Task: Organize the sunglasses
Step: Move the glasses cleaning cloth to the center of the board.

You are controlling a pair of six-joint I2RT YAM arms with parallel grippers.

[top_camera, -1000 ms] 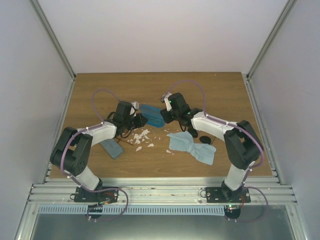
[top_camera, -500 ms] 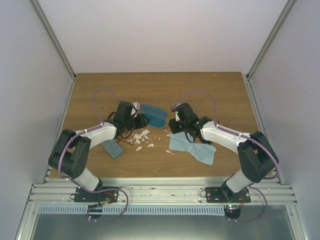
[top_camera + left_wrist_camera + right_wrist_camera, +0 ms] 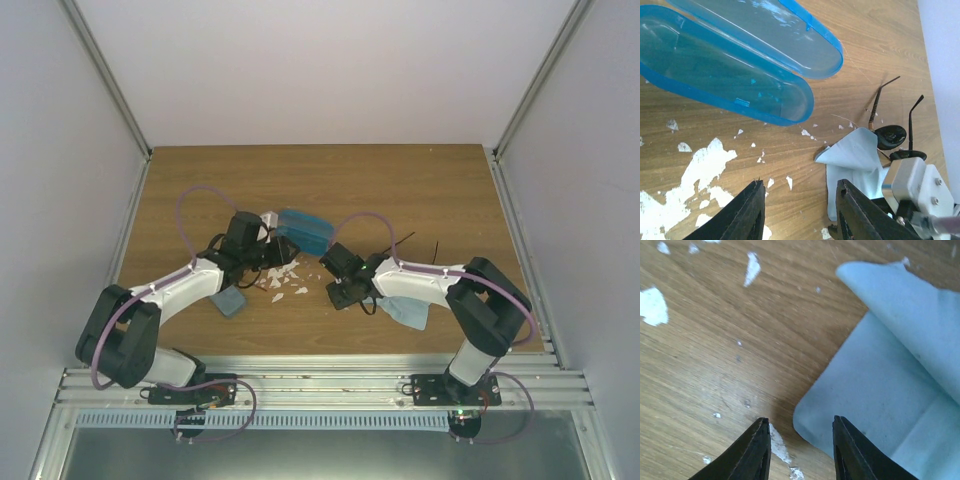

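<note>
The table (image 3: 430,185) is brown wood. On its left side, close to the near edge, lies a grey case (image 3: 230,301). The left arm (image 3: 180,280) covers part of it.

The left gripper (image 3: 800,185) hangs low over the middle of the table. Its two fingers (image 3: 747,215) are spread apart and there is nothing in them. Under them you see bare wood and white bits (image 3: 282,274). Just past the fingers lies the blue case (image 3: 725,65). It is open, with both halves facing up.

Right of the white bits is the right gripper (image 3: 800,420), down low and a bit toward the near edge. Its fingers are spread apart too, and they hold nothing. A corner of the light blue cloth (image 3: 880,385) lies flat on the wood between the fingertips. It is not pinched. The cloth is folded over on one side.

The sunglasses (image 3: 891,135) are black, with round lenses. They lie on the table right of the middle, at the far side of the cloth. One lens sits right at the cloth's edge. The thin arms stick out over bare wood toward the far edge. From above, the right arm (image 3: 420,280) hides part of them.
</note>
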